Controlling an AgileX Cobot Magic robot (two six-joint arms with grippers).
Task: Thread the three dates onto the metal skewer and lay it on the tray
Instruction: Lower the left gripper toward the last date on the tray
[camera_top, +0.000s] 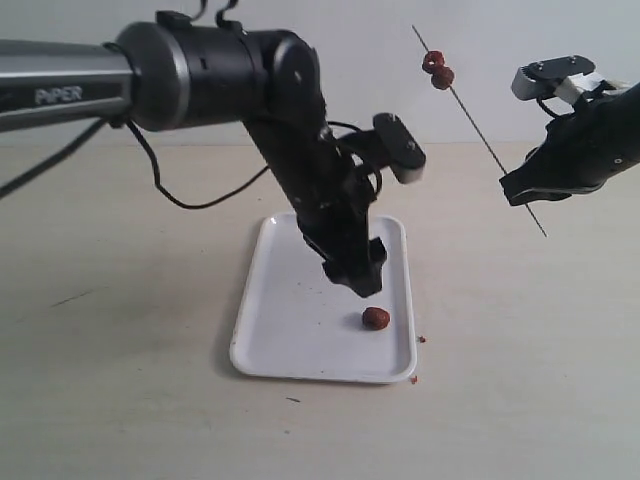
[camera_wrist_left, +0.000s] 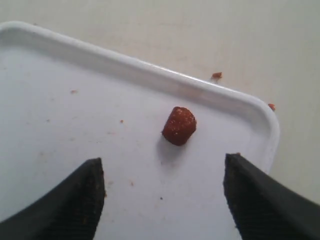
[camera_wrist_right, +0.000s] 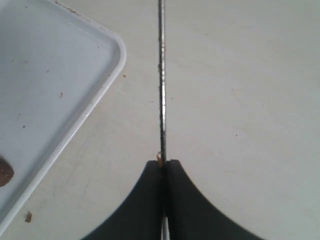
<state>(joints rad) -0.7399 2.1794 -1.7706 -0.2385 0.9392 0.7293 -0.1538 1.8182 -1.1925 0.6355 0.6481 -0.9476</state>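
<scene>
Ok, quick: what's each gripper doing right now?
Left gripper: open, empty, above the tray by the loose date.
Right gripper: shut on the metal skewer, two dates threaded on it.

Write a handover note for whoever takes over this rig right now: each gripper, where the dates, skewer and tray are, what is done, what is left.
Left gripper: open, hovering over the tray, close above the third date, not touching it.
Right gripper: shut on the metal skewer, holding it tilted in the air to the right of the tray.
Done: two dates are threaded near the skewer's upper end.
Left: pick up the third date from the tray, thread it on, then lay the skewer on the tray.
</scene>
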